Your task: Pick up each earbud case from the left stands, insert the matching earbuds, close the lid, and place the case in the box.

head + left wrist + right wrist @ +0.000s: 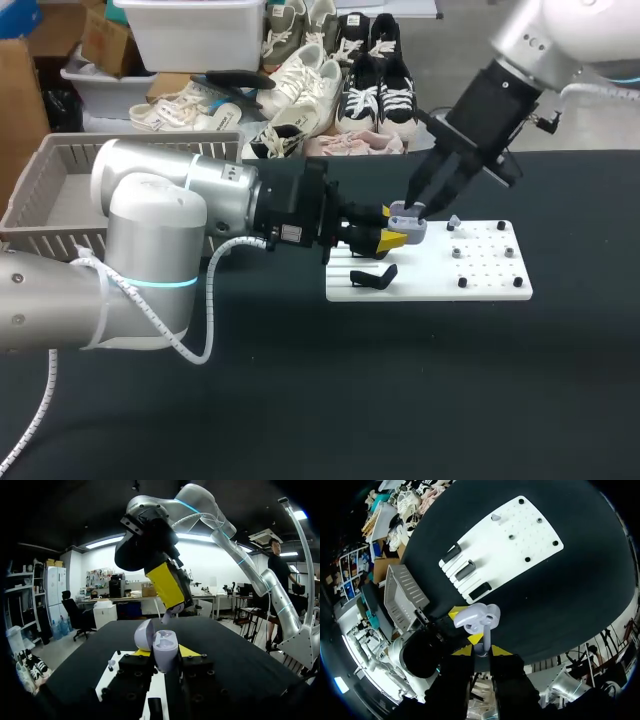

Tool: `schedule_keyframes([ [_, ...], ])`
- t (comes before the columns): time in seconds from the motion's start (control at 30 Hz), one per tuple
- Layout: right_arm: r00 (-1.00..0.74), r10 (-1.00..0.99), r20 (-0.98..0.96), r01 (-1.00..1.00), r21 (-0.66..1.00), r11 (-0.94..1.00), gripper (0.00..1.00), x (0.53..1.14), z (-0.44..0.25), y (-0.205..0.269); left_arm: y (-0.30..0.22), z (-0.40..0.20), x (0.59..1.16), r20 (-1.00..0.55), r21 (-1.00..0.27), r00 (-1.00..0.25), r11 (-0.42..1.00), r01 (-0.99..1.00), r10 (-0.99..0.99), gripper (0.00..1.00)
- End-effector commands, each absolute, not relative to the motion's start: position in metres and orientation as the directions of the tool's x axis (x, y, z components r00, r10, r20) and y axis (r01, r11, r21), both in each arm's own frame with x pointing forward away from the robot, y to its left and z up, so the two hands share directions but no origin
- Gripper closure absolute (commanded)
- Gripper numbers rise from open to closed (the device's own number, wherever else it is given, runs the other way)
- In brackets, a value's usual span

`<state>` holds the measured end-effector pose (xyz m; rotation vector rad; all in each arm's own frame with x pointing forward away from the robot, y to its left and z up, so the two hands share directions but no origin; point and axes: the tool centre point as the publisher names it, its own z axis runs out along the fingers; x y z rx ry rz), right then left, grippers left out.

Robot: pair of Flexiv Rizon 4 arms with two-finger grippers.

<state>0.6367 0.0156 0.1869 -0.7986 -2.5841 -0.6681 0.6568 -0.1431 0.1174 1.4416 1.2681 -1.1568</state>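
My left gripper [398,234] is shut on a lilac earbud case [408,225] and holds it above the white board [490,275]. In the left wrist view the case [161,647] stands with its lid open between the yellow tips of my left gripper [164,653]. My right gripper [414,207] hangs right over the case, shut on a lilac earbud [170,612] by its head. In the right wrist view the earbud [485,639] sits between the tips of my right gripper [482,651], its stem toward the open case [476,617]. Another earbud [453,223] rests on the board.
Black stands [372,277] sit on the board's left part, and small black pegs dot its right part. A grey basket [60,190] stands at the table's far left. Dark tabletop lies open in front of the board.
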Motion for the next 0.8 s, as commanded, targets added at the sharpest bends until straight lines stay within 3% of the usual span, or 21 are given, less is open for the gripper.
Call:
schedule_keyframes([
  [0.03, -0.780, 0.414, 0.469, 0.588, 0.325, 0.740, 1.00, 0.6403, 0.1865, 0.0163, -0.1431, 0.1173, 0.6575, -0.981, 0.030, 0.049, -0.104, 0.994, 0.185, 1.00],
  [0.8, -0.737, 0.313, 0.600, 0.551, 0.263, 0.792, 1.00, 0.6453, 0.1910, 0.0142, -0.1431, 0.1173, 0.6575, -0.981, 0.030, 0.049, -0.104, 0.994, 0.185, 1.00],
])
